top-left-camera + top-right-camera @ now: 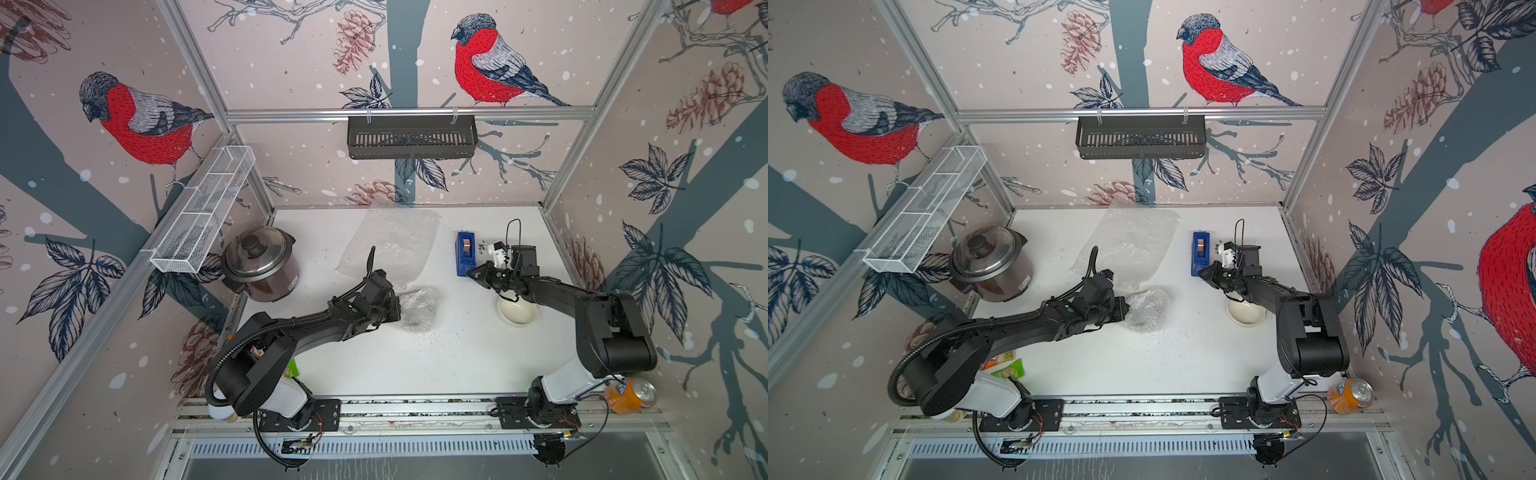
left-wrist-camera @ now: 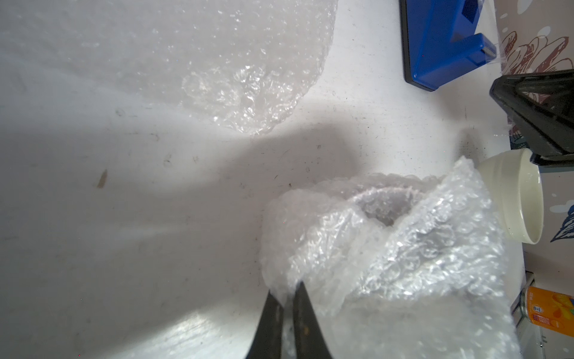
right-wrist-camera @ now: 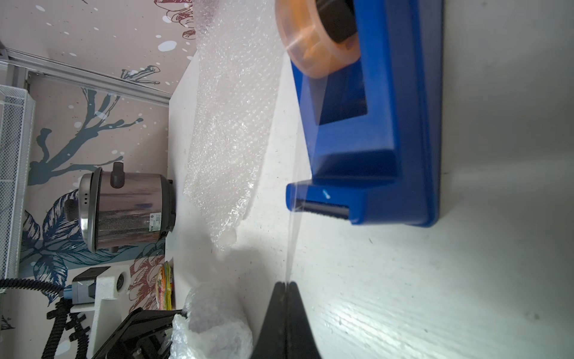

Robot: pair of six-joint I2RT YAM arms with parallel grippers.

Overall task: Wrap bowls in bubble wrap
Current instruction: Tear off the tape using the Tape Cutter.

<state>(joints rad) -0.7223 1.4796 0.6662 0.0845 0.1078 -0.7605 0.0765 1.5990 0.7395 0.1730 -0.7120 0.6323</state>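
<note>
L jaws pinch bubble wrap (image 2: 403, 264) edge: soft, light, slippy, grab a thick fold. R jaws shut on tape (image 3: 291, 245). Cream bowl (image 2: 512, 199) breaks easy.

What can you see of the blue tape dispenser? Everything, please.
The tape dispenser is glossy blue plastic, standing on its base on the white table, toward the far side in both top views. Its cradle holds an amber-tinted tape roll; a serrated cutter sits at the low front end. A clear tape strip runs from the roll past the cutter to the right gripper, shut on it.
</note>
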